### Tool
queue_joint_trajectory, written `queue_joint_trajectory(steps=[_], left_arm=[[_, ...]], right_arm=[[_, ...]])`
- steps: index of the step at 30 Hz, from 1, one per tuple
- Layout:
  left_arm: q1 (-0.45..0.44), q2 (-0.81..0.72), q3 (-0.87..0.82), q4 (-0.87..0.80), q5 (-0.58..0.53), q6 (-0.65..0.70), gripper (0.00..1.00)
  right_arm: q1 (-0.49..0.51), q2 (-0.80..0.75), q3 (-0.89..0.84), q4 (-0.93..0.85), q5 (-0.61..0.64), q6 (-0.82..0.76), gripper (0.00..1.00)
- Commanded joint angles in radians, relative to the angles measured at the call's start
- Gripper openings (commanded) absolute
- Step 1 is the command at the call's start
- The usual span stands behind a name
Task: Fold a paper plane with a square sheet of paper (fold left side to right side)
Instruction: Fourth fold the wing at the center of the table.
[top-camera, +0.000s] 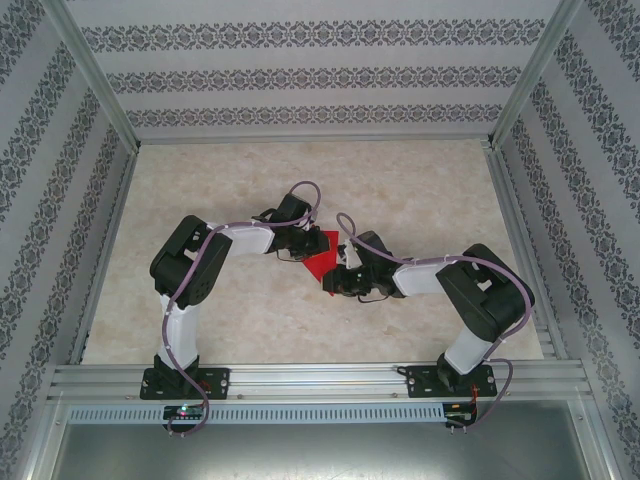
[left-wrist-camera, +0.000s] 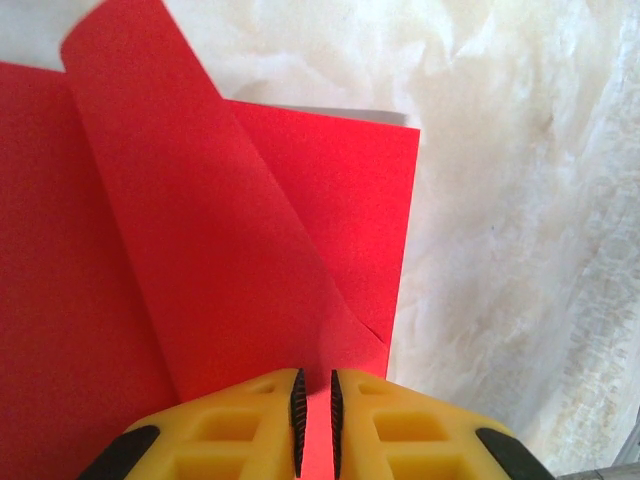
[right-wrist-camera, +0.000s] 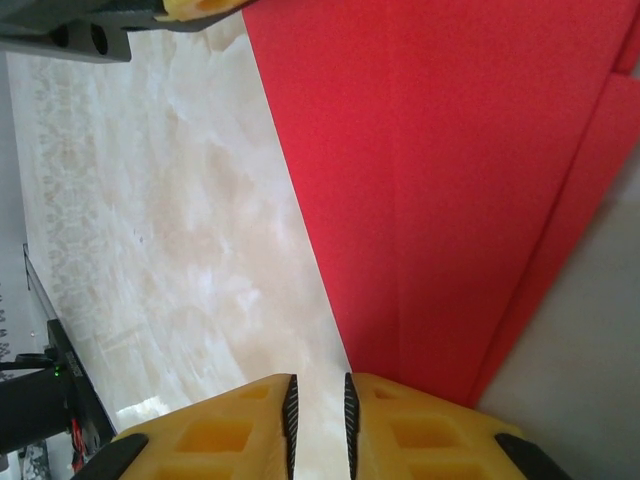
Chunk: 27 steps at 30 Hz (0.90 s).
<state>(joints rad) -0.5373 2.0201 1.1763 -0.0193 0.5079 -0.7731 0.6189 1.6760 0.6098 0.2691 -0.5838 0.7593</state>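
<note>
The red square sheet of paper lies mid-table between both arms, partly folded. In the left wrist view the paper has a flap curling up off it, running from the upper left down to my left gripper. That gripper's jaws stand a narrow slit apart, and red paper shows through the slit. My left gripper sits over the sheet's folded flap. My right gripper is at the paper's near edge, its jaws slightly apart over bare table and one finger overlapping the red edge. No paper plane shape shows.
The beige marbled table stretches free on all sides of the paper. Patterned walls enclose it at the back and sides. An aluminium rail carries the arm bases along the near edge. The left gripper's yellow finger shows at the top of the right wrist view.
</note>
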Motion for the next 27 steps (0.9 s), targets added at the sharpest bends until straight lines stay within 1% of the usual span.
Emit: queue_joint_trajectory(steps=[1, 8, 12, 14, 16, 19, 22, 27], left_arm=[[-0.01, 0.028, -0.029, -0.125, -0.079, 0.017, 0.2], [-0.01, 0.025, -0.038, -0.119, -0.08, 0.015, 0.2], [-0.01, 0.022, -0.042, -0.115, -0.078, 0.015, 0.2], [-0.01, 0.021, -0.044, -0.114, -0.078, 0.015, 0.2], [-0.01, 0.02, -0.047, -0.111, -0.076, 0.012, 0.2], [-0.01, 0.016, -0.051, -0.105, -0.073, 0.011, 0.2], [-0.01, 0.016, -0.052, -0.102, -0.072, 0.01, 0.2], [-0.012, 0.015, -0.052, -0.099, -0.07, 0.006, 0.2]], right_arm=[[0.03, -0.018, -0.042, -0.116, -0.027, -0.011, 0.21], [0.038, -0.038, -0.054, -0.135, -0.028, -0.012, 0.21], [0.033, -0.09, -0.056, -0.15, -0.029, -0.015, 0.19], [0.021, -0.143, -0.059, -0.151, -0.028, -0.011, 0.15], [-0.012, -0.199, -0.062, -0.14, -0.031, -0.003, 0.11], [-0.064, -0.24, -0.06, -0.082, -0.044, 0.024, 0.05], [-0.072, -0.201, -0.007, -0.082, -0.029, 0.023, 0.0], [-0.071, -0.078, 0.071, -0.063, 0.01, 0.026, 0.0]])
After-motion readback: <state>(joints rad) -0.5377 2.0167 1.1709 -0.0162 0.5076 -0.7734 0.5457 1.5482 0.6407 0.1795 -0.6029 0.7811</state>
